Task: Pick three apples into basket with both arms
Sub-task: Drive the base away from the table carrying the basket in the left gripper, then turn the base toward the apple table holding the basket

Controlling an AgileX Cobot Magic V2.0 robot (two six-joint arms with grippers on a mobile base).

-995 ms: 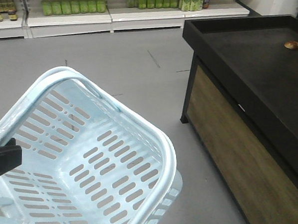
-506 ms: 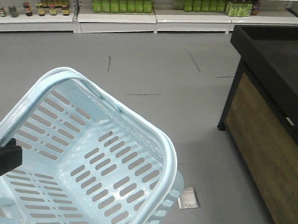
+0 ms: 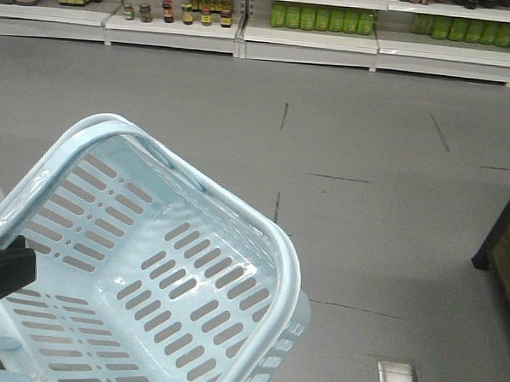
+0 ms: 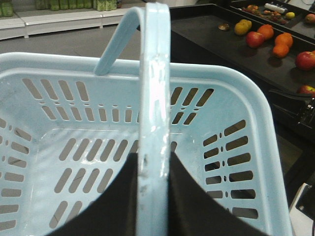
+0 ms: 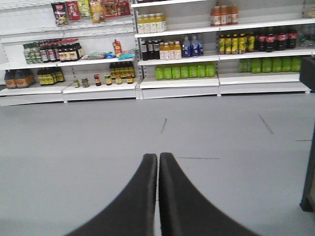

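Observation:
The pale blue basket fills the lower left of the front view, tilted and hanging above the floor, with nothing in it. My left gripper is shut on its hoop handle, one dark finger on each side. Three dark red apples lie on the black table, beyond the basket's right rim in the left wrist view. My right gripper is shut on nothing, over bare grey floor and facing the shelves.
Orange fruits and a yellow one lie among the apples. Store shelves with bottles line the far wall. The table's dark leg stands at the right edge, and a metal plate is set in the floor.
The front view has swung left: the black table slid out to the right and more floor and shelving came in. The basket keeps its place in the view.

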